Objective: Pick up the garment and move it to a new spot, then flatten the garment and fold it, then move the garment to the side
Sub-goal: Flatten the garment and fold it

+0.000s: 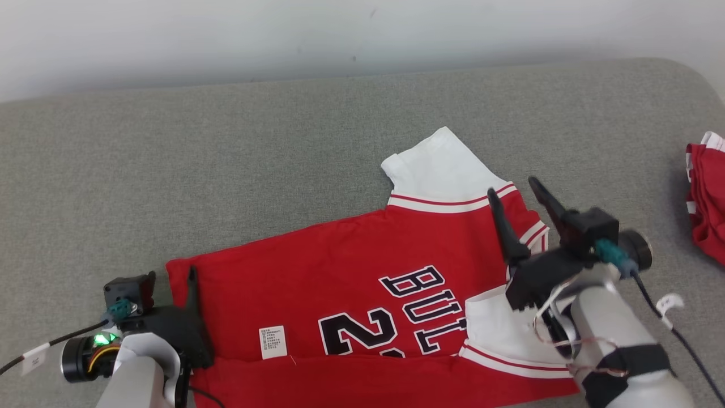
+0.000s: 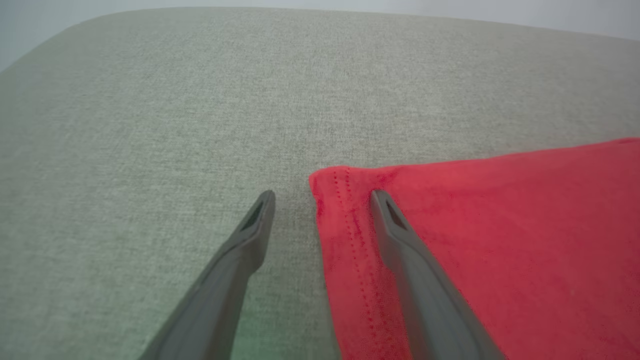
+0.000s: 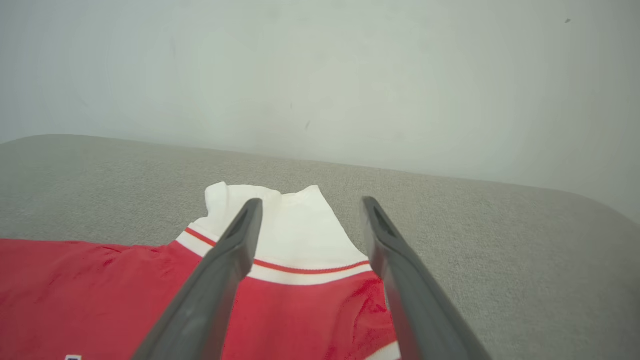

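Observation:
The garment [image 1: 340, 266] is a red jersey with white sleeves and dark lettering, lying spread on the grey cushion [image 1: 226, 158]. One white sleeve [image 1: 442, 164] points away from me; the other [image 1: 498, 326] lies folded over the body. My left gripper [image 1: 175, 280] is open at the hem's left corner. In the left wrist view the left gripper [image 2: 322, 196] straddles that corner of the garment [image 2: 500, 225], one finger over red cloth, one over cushion. My right gripper [image 1: 516, 192] is open above the far shoulder. In the right wrist view the right gripper [image 3: 311, 201] frames the white sleeve [image 3: 300, 235].
A second red and white cloth [image 1: 705, 198] lies bunched at the cushion's right edge. A pale wall [image 1: 340, 34] runs behind the cushion. Bare grey cushion stretches to the left and beyond the jersey. A white label [image 1: 272, 341] shows on the jersey near a fold line.

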Robot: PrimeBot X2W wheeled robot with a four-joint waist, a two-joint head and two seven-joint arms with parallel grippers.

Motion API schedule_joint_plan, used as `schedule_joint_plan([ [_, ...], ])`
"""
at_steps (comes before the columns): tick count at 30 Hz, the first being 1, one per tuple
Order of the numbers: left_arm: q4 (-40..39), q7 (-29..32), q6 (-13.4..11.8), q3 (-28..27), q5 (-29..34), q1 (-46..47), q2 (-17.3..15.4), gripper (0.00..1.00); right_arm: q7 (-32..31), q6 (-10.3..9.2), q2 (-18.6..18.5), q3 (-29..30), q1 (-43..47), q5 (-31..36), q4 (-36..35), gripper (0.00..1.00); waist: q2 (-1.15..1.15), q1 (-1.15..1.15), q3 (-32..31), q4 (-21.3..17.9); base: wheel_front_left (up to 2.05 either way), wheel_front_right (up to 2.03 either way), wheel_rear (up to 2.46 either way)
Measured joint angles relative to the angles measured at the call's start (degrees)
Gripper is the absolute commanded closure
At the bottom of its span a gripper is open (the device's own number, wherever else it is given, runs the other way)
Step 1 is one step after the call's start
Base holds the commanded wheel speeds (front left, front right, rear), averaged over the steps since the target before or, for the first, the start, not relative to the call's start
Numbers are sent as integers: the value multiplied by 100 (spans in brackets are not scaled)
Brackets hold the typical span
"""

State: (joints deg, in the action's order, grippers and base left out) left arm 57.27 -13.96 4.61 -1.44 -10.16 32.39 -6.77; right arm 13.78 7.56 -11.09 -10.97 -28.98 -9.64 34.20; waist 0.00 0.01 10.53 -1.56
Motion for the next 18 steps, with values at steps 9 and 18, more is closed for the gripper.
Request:
schedule_joint_plan([
  [9,304,-9,78,245,30,407,40,100,-817,0,-428,-733,-1215,-320,584,0,0,-1,205,82,0,0,0],
  [18,221,-92,102,559,102,756,240,100,-2141,0,-824,-1337,-2646,-861,1556,0,0,0,518,442,0,0,0],
])
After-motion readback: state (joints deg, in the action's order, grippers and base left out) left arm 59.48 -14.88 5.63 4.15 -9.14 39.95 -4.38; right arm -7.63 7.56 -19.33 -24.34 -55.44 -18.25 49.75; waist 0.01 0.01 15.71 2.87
